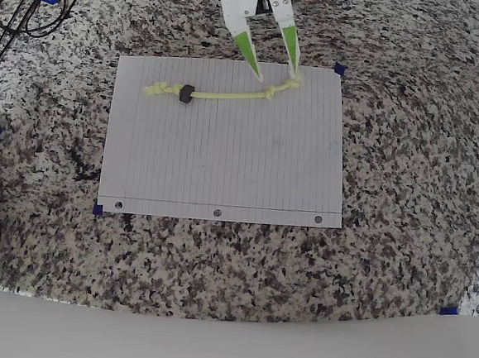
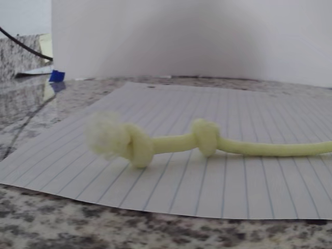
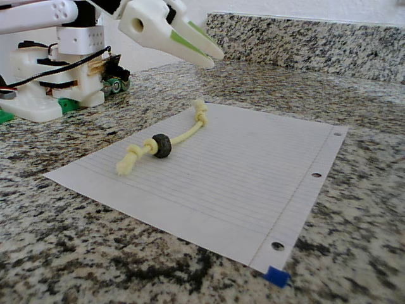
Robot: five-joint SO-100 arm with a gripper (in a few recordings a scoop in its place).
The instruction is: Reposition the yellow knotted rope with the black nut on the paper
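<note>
rope [image 1: 225,95] on paper [image 1: 224,161] near its far edge, nut [image 1: 186,93] toward rope's left end

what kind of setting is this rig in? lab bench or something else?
Looks like a kitchen-style counter, not a lab bench, though I can't be sure: speckled granite countertop with a matching granite backsplash against a white wall. The paper is held by blue tape markers, so it's a staged workspace.
</note>
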